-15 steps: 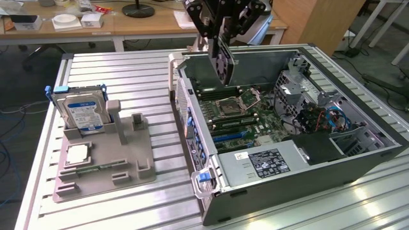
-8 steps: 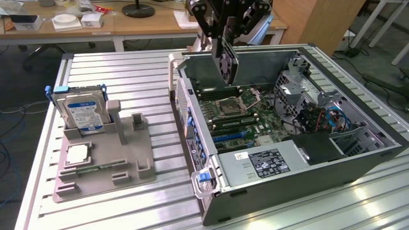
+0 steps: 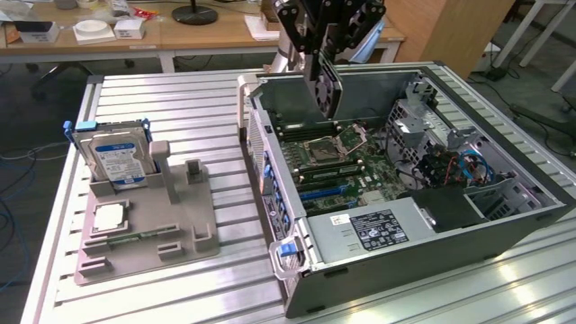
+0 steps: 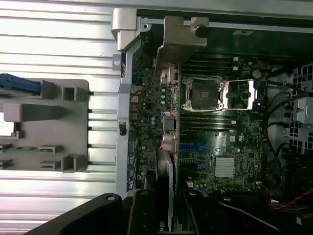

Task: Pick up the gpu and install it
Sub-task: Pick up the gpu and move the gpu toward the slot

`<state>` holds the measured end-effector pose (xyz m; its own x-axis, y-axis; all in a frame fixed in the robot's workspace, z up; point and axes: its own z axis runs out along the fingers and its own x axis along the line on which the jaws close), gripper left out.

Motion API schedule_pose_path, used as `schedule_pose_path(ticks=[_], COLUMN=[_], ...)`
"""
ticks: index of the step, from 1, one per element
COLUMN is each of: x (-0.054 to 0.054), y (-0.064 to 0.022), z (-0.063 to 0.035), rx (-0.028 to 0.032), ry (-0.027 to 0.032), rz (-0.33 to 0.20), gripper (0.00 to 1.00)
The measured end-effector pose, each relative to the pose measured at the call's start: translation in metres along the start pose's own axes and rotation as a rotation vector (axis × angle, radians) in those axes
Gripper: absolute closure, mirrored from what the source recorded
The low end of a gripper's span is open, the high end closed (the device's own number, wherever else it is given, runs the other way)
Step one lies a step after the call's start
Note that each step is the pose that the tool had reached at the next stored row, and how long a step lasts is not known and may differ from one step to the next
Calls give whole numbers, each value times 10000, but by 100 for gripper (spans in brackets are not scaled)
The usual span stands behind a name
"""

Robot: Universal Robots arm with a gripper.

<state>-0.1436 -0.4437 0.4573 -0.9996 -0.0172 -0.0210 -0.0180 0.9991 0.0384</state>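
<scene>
A slatted metal desk [image 3: 180, 290] is carrying an open computer case [image 3: 405, 263] and, at the exterior view's left, a grey holder [image 3: 180, 229] with a hard drive [image 3: 112, 158] standing in it. The claw [image 3: 326, 42] is clenching the gpu [image 3: 326, 84] by its upper edge. The card is hanging upright over the motherboard [image 3: 342, 165], near the case's far wall.

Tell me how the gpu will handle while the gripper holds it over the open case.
The gpu hangs straight down from the gripper without sagging, so it is probably stiff. It is thin and gripped at its top end alone, so it may twist or swing if bumped. Its flat, slim build suggests it is light but fragile against the case wall.
</scene>
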Motion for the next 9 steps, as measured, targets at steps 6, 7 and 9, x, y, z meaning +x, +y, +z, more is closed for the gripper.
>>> schedule_pose_path(ticks=[6,7,9], x=[-62,-71,-91], y=[-1,-1,-1], z=[1,1,2], rx=[1,1,0], ry=[1,0,1], rz=[-5,-6,-6], gripper=[73,73,73])
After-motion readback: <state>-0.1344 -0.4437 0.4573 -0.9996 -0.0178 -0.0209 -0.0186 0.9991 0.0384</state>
